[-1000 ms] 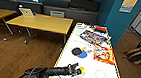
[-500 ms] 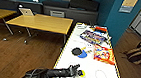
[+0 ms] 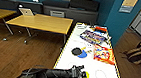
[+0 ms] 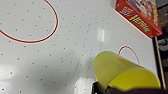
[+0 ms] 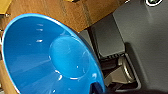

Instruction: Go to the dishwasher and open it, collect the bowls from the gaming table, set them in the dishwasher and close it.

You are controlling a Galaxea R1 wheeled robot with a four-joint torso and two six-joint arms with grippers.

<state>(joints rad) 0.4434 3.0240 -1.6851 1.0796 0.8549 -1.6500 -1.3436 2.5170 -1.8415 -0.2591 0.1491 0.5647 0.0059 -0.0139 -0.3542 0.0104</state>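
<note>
The left gripper is clamped on a yellow plastic bowl above the white-topped, yellow-edged gaming table. A glossy blue bowl sits by the right gripper; I can't tell its grip.

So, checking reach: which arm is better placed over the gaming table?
Left: its tool, gripping the yellow bowl, hangs over the gaming table; the right wrist view has the blue bowl above wooden floor.

One gaming table, white-topped with a yellow edge. Two bowls: one yellow bowl and one blue bowl. Two paddles on the tabletop, one black paddle and one blue paddle. One red game box. Two wooden tables. One laptop.
</note>
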